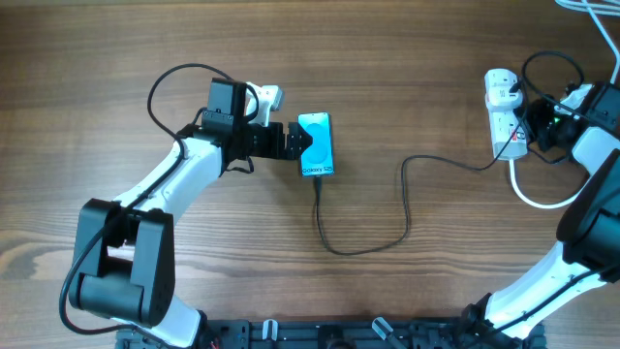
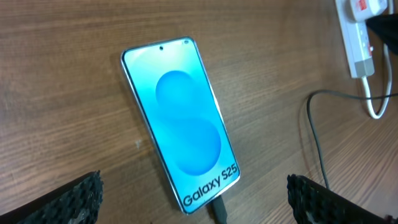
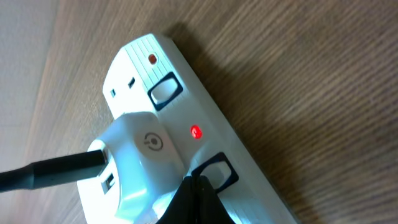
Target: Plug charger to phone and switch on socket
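On my screens the table reads as brown wood, grained, with a dull, smooth finish. The phone has a glossy glass face inside a pale, shiny rim, and the charger cable looks like matt black rubber. The socket is smooth white plastic with a slight sheen; the left gripper has knobbly matt black fingers.

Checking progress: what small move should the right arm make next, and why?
Probably lift the right fingers away from the switch on the socket: the red light beside it glows and the charger sits in the phone, so pressing might switch it off.
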`<state>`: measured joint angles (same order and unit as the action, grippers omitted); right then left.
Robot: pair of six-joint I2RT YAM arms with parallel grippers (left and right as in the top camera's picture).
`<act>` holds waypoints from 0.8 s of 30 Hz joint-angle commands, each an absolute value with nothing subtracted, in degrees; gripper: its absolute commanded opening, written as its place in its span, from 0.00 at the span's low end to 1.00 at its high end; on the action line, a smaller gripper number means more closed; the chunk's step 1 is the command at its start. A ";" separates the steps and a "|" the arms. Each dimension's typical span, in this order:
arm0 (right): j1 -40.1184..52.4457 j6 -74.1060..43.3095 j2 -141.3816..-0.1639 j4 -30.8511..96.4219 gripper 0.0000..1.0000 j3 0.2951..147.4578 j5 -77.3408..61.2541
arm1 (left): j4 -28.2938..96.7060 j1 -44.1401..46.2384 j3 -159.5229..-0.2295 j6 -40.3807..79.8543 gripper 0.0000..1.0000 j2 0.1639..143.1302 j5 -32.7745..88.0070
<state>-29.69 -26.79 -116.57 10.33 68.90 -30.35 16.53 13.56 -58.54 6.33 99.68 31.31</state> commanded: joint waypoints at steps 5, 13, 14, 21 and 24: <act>-28.82 -28.49 -114.54 18.00 0.04 66.17 -27.44 | 19.53 13.78 -58.22 6.42 1.00 97.67 31.07; -28.84 -28.45 -102.50 26.04 0.05 66.17 -20.47 | 22.04 13.78 -58.22 6.39 1.00 91.20 31.07; -28.84 -28.45 -100.71 27.49 0.04 66.17 -19.88 | 22.37 13.78 -58.22 6.39 1.00 90.35 31.07; -28.84 -28.58 -88.62 37.65 0.04 66.17 -15.90 | 26.74 13.91 -58.22 6.11 1.00 81.87 31.07; -28.84 -28.45 -83.33 41.32 0.04 66.17 -15.90 | 28.95 15.20 -58.22 3.84 1.00 78.54 30.74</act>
